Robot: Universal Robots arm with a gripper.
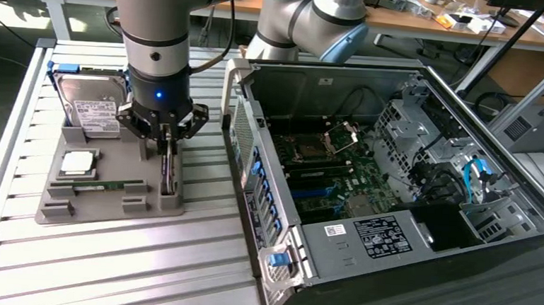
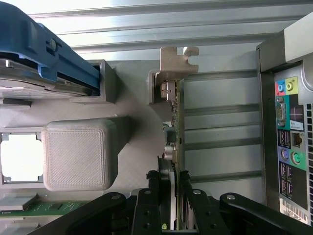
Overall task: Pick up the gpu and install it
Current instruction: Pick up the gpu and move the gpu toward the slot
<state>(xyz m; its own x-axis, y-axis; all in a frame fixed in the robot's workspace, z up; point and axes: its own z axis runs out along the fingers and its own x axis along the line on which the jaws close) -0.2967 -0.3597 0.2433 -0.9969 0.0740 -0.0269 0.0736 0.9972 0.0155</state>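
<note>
Exterior view, table (image 1: pixel 104 270): a slatted metal top carries a grey tray (image 1: pixel 107 210) toward its edge on the exterior view's left. An open computer case (image 1: pixel 323 92) lies toward the exterior view's right.
Exterior view, graphics card (image 1: pixel 168 176): it stands on its long edge in a slot along the tray edge nearest the computer case.
Exterior view, gripper (image 1: pixel 167 146): it hangs straight down from the arm over the card, fingers reaching onto the card's upper edge.
Exterior view, other parts on the tray: a hard drive (image 1: pixel 95 110) leans at the far corner and a processor chip (image 1: pixel 78 160) lies flat mid-tray. A green memory stick (image 1: pixel 109 184) lies just beside the chip, toward the near edge.

Wrist view, graphics card (image 2: pixel 175 122): it is seen edge-on, with its metal end bracket (image 2: pixel 173 61) seated in a notch of the tray (image 2: pixel 132 112).
Wrist view, fingers (image 2: pixel 154 196): the two black fingers are closed against opposite faces of the card, clamping its upper edge.
Wrist view, gripper (image 2: pixel 171 178): it is centred on the card, well away from the bracket end.
Wrist view, hard drive (image 2: pixel 49 49): it sits in a blue carrier in its tray pocket, apart from the card.
Wrist view, memory stick (image 2: pixel 54 208): a green strip beside a raised grey block (image 2: pixel 78 154).
Wrist view, computer case (image 2: pixel 288 127): its rear panel with coloured ports stands near the card, across bare table slats (image 2: pixel 220 122).
</note>
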